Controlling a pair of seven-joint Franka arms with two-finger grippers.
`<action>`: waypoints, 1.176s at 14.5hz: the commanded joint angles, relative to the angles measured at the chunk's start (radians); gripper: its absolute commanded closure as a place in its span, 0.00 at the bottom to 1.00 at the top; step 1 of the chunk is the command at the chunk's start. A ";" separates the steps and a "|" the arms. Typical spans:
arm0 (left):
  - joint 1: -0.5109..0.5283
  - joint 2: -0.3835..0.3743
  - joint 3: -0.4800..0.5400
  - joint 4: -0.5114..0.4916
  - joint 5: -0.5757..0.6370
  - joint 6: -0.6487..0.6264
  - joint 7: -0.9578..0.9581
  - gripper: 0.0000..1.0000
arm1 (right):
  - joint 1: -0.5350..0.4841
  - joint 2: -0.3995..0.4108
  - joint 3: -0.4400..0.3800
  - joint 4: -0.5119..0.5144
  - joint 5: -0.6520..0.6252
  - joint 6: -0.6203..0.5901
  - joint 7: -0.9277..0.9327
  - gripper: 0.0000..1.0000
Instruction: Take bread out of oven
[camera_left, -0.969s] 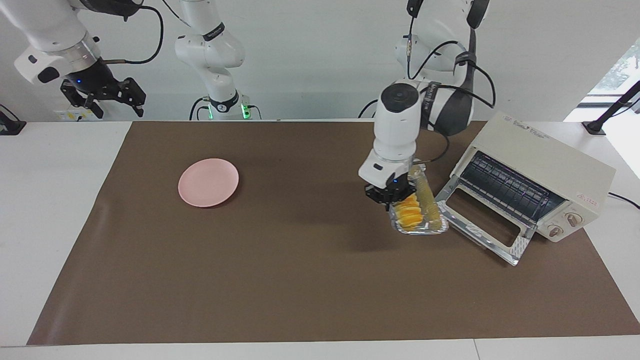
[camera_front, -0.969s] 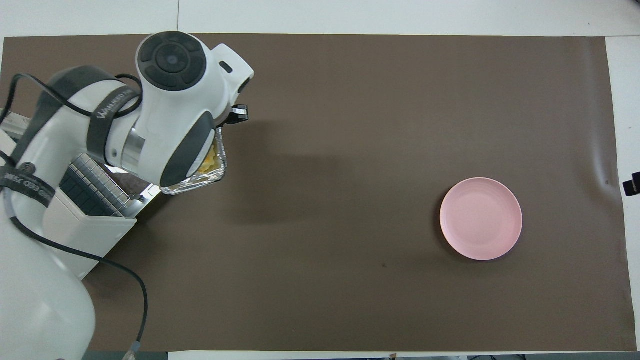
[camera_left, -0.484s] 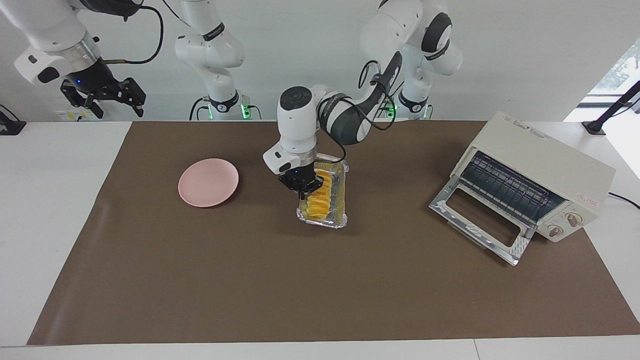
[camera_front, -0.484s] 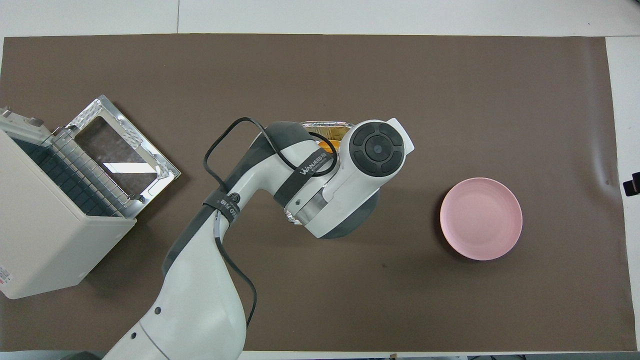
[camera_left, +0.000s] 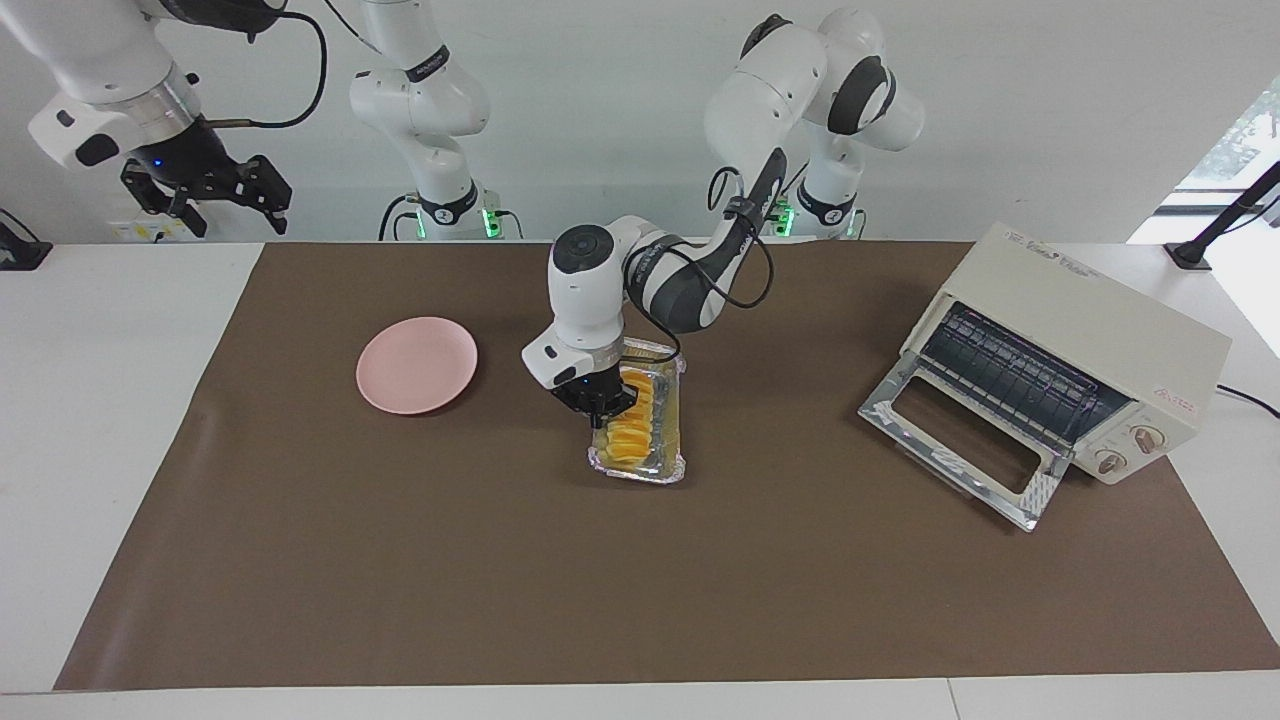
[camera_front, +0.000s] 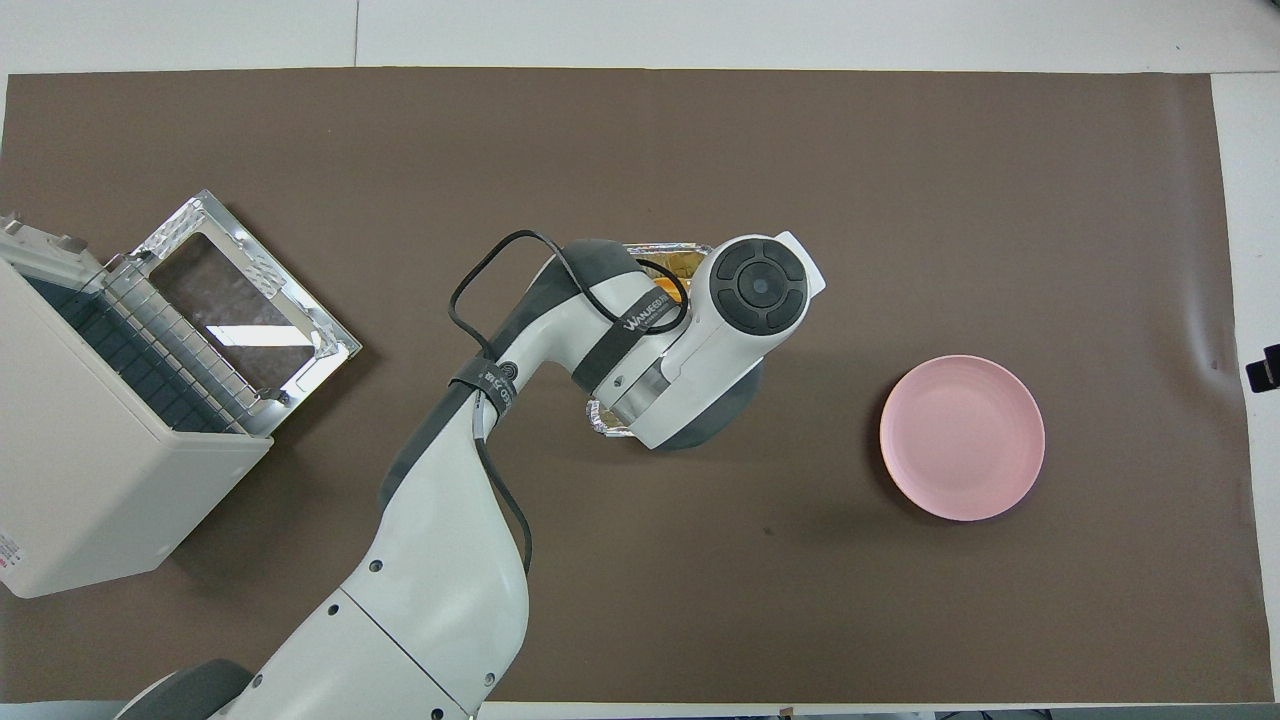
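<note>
Starting nearest the robots: right gripper, raised above the bare tabletop at the right arm's end, off the brown mat, fingers spread wide, holding nothing; that arm waits.

Oven, cream-white, on the mat at the left arm's end, set at an angle. Glass door folded down flat onto the mat; dark wire rack showing inside, nothing on it. Two knobs on the front panel.

Left gripper, mid-table, pointing down, fingers closed on the rim of the foil tray on the tray's long side facing the plate. Whether the tray sits on the mat or hangs just above it cannot be told.

Bread, golden, ridged, lying lengthwise in the foil tray, well apart from the oven and out of it. In the overhead view the arm covers most of tray and loaf.

Pink plate, round, nothing on it, on the mat toward the right arm's end, near the tray but apart from it.
</note>
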 joint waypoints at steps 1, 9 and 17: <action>-0.002 0.006 0.012 0.016 -0.018 0.011 -0.048 0.95 | -0.012 -0.012 0.010 -0.015 -0.011 0.005 -0.018 0.00; 0.179 -0.164 0.033 -0.002 -0.047 -0.108 -0.035 0.00 | -0.012 -0.013 0.010 -0.015 -0.010 0.005 -0.017 0.00; 0.567 -0.416 0.033 -0.020 -0.111 -0.471 0.351 0.00 | -0.012 -0.013 0.014 -0.015 -0.010 0.002 -0.026 0.00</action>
